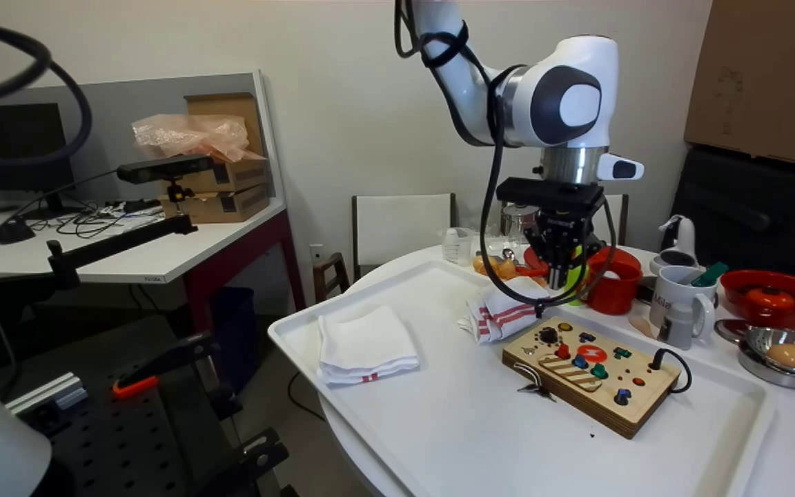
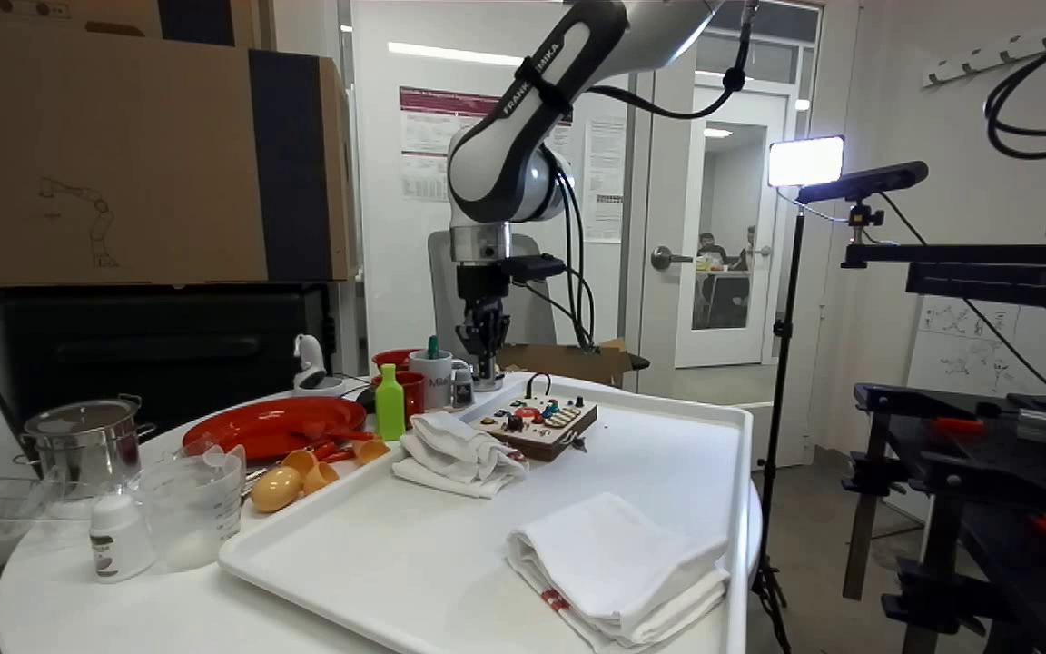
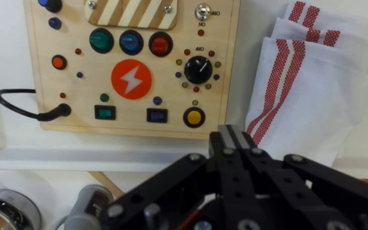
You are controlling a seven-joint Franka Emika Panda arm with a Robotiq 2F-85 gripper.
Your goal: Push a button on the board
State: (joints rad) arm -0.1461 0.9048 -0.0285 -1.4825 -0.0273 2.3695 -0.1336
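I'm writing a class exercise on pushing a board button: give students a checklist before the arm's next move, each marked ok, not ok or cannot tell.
1. End effector shut: ok.
2. End effector apart from the board: ok.
3. Board flat on the tray: ok.
4. Yellow button uncovered: ok.
5. Nearest cloth off the board: ok.
6. End effector centred over the yellow button: cannot tell.

In wrist view, hand [image 3: 234, 130] has fingers together, tips by a corner of the board [image 3: 171, 91], near the yellow button [image 3: 194, 118]; can't tell if touching. Green knob [image 3: 101, 40], blue knob [image 3: 131, 42], red knob [image 3: 160, 44] in a row. Black cable [image 3: 51, 114] plugged in at opposite end. Red-striped folded cloth [image 3: 311, 105] just beside the board, both in white tray [image 3: 75, 158].
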